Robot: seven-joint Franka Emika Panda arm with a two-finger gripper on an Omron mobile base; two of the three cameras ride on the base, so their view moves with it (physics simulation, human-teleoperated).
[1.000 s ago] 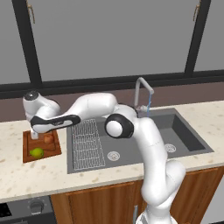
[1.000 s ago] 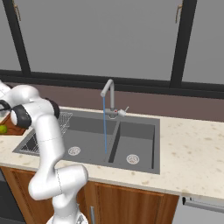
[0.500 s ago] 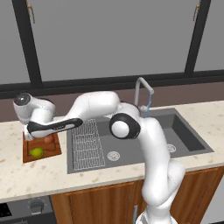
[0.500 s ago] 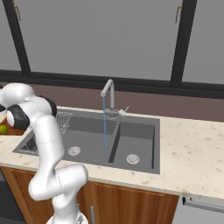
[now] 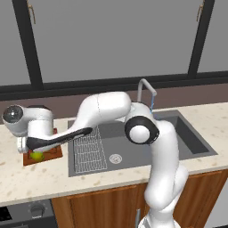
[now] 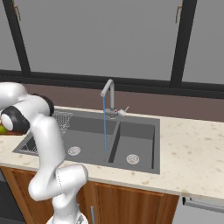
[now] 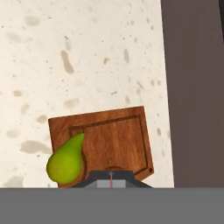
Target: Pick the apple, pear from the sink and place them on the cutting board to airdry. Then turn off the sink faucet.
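Pear [image 7: 66, 162] on cutting board [image 7: 114, 135], left of closed claw [image 7: 111, 175]

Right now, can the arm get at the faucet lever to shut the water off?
Probably yes. Nothing stands around the lever at the sink faucet's base; the arm just has to swing over from the cutting board across the sink.
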